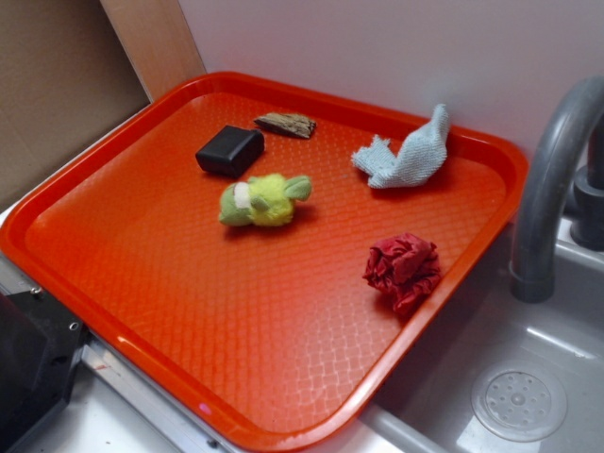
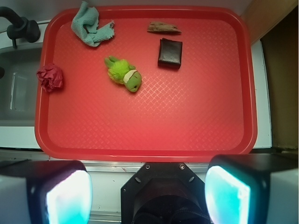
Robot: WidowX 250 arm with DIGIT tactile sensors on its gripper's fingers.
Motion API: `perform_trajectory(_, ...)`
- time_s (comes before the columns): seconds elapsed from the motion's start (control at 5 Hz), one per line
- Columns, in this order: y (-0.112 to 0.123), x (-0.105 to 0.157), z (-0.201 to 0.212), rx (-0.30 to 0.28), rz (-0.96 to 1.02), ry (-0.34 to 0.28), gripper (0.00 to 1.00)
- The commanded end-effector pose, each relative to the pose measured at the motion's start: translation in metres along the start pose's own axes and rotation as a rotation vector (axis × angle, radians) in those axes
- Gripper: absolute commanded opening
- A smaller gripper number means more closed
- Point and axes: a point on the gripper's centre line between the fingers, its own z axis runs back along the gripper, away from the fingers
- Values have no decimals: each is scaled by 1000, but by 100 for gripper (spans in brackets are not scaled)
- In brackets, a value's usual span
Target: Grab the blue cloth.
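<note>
Orange-red tray carrying five loose items, seen from outside and from the wrist camera. The blue cloth, a pale crumpled rag, lies near the tray's far rim beside the corner nearest the grey faucet; in the wrist view the same cloth sits at the tray's upper-left corner, one edge almost at the rim. The dark red cloth ball rests close to the rim on the sink side, well apart from the blue cloth; the wrist view places it against the left rim. The yellow-green plush toy lies toward the middle of the tray, between the cloth and a black block. A brown bark-like piece lies just beyond the block, near the far rim.

The exterior view shows the sink basin with its drain beside the tray and a dark part of the robot at the lower-left edge of the picture. Only the wrist view shows the gripper: its two fingers stand wide apart at the bottom edge of the picture, outside the tray's near rim, holding nothing and far from the blue cloth. The toy, block and bark piece appear there from above.
</note>
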Motion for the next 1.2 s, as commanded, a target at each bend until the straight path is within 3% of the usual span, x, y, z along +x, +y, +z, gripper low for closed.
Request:
perform_trajectory(0.0, 0, 0, 0, 0, 0, 0, 100)
perform_trajectory(0.2, -25, 43, -54, 53, -55, -43, 100)
perform_trajectory(0.4, -42, 90, -75, -42, -158, -135, 100)
perform_trajectory(0.6, -42, 109, -80, -104, -210, -204, 100)
perform_trajectory(1.0, -42, 109, -80, -104, -210, -204, 100)
